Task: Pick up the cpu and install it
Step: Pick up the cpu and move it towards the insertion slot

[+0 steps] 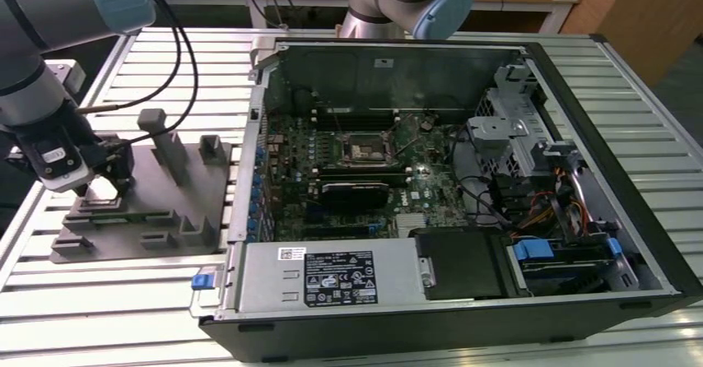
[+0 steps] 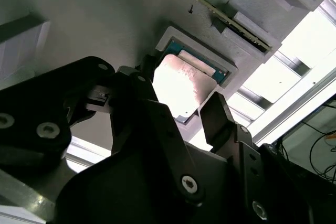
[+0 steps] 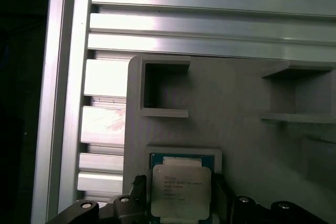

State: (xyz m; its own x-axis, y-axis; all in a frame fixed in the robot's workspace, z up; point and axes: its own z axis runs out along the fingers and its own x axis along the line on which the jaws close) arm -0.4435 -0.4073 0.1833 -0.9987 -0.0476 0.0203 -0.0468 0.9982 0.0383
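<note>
The cpu [image 3: 180, 188], a flat square chip with a shiny metal top, sits between the two black fingers of my gripper [image 3: 181, 195], in a square pocket in the grey fixture block [image 3: 236, 93]. In the second wrist view the cpu [image 2: 184, 85] lies within the pocket's pale rim, and the fingers [image 2: 218, 116] stand open on either side of it. In the exterior view my gripper [image 1: 104, 188] is down at the fixture block [image 1: 154, 219], at that view's left. The motherboard socket [image 1: 360, 148] lies inside the open computer case.
The open computer case [image 1: 462, 301] takes up the middle and the exterior view's right, with its power supply [image 1: 329, 275] at the front. Upright grey posts [image 1: 165, 141] rise from the fixture block beside my gripper. Everything rests on a slatted aluminium table [image 1: 110, 301].
</note>
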